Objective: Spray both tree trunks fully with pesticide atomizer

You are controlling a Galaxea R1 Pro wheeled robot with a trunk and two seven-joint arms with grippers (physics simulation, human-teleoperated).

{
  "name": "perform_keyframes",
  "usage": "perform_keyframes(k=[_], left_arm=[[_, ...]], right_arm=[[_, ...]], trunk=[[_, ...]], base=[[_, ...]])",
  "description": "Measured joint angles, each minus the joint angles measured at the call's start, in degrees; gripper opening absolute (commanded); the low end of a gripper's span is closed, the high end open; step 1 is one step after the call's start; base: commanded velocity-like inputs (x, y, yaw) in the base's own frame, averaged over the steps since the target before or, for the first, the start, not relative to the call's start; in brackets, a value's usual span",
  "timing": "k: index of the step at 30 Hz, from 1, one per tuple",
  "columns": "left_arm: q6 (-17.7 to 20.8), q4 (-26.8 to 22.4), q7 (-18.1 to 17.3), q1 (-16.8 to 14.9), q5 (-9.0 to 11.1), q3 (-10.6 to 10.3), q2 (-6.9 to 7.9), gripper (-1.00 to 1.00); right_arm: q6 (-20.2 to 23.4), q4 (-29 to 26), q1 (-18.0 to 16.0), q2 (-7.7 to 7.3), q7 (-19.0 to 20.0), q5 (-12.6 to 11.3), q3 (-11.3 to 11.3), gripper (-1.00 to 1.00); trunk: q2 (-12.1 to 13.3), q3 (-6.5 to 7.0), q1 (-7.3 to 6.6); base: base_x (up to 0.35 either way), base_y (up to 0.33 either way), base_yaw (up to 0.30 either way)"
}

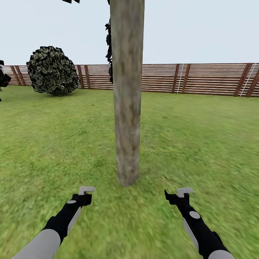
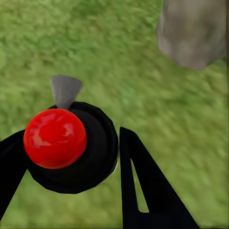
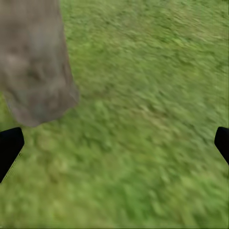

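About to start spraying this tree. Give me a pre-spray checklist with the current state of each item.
1. Grip on the atomizer: ok, it sits between the fingers of the left tool.
2. Aim of the nozzle at the tree trunk: not ok, it seems to point at grass beside the trunk.
3. Trunk close enough: ok, it stands just ahead, between both arms.
4. State of the right tool: ok, open and empty.
5. Bark coverage: not ok, no white specks visible.
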Motion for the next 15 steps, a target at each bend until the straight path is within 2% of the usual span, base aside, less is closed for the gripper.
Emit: perform_keyframes(k=[3, 8, 9, 10, 11, 13, 15], left_arm=[[0.16, -0.02, -0.96, 0.00, -0.96, -0.15, 0.43, -1.00], [-0.08, -0.08, -2.55, 0.14, -2.64, -0.23, 1.76, -1.00], [-0.21, -0.07, -11.68, 0.14, -13.65, -0.20, 1.94, -1.00], [-0.33, -0.14, -25.99, 0.16, -14.86, -0.18, 2.11, -1.00], [-0.31, -0.22, -33.68, 0.20, -14.94, -0.30, 2.18, -1.00], [-0.47, -1.55, -38.10, 0.33, -16.77, -0.33, 2.64, -1.00], [-0.45, -3.35, -42.10, 0.41, -19.31, -0.34, 2.88, -1.00]], right_arm=[[0.02, -0.93, 0.00, -0.07, 0.96, 0.17, 0.97, 1.00], [0.02, -2.54, -0.01, -0.10, 2.57, 1.77, 2.59, 1.00], [0.04, -5.22, 0.00, -0.08, 15.77, 8.94, 7.07, 1.00], [0.07, -5.65, -0.03, -0.04, 18.39, 11.03, 7.40, 1.00], [0.08, -5.78, -0.05, -0.04, 19.41, 11.96, 7.41, 1.00], [0.04, -6.14, -0.10, 0.03, 23.75, 15.25, 7.46, 1.00], [0.03, -6.31, -0.16, 0.06, 27.90, 17.27, 7.45, 1.00]], trunk=[[0.00, 0.00, 0.00], [0.00, 0.00, 0.00], [0.00, 0.00, 0.00], [0.00, 0.00, 0.00], [0.00, 0.00, 0.00], [0.00, 0.00, 0.00], [0.00, 0.00, 0.00]], base=[[0.000, 0.000, 0.000], [0.000, 0.000, 0.000], [0.000, 0.000, 0.000], [0.000, 0.000, 0.000], [0.000, 0.000, 0.000], [0.000, 0.000, 0.000], [0.000, 0.000, 0.000]])
